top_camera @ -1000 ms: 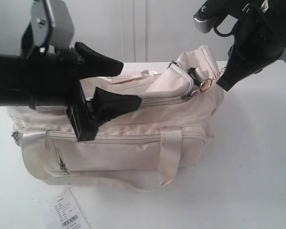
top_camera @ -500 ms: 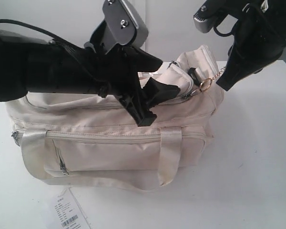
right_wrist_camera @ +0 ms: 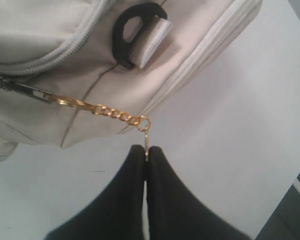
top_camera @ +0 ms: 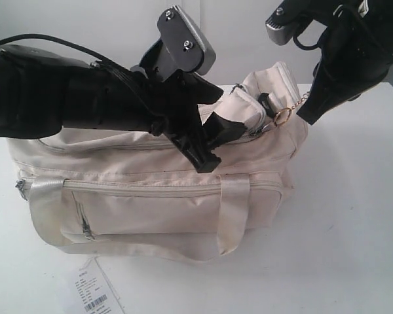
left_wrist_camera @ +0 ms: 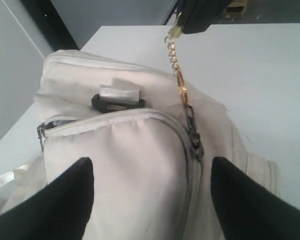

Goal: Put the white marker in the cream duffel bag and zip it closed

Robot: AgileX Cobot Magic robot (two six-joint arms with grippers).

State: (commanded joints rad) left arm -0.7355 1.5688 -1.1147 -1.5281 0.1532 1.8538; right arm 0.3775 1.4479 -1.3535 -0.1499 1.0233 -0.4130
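A cream duffel bag point(top_camera: 157, 190) lies on a white table point(top_camera: 354, 235). The left claw point(top_camera: 224, 110) hangs over the bag's top, its two black fingers point(left_wrist_camera: 65, 200) spread wide, with cream fabric below and between them. The right claw point(right_wrist_camera: 146, 152), just off the bag's end, is pressed together, pinching the last link of a gold chain point(right_wrist_camera: 115, 114). The chain stretches from its tips to the grey zipper pull point(left_wrist_camera: 195, 145) on the bag's top
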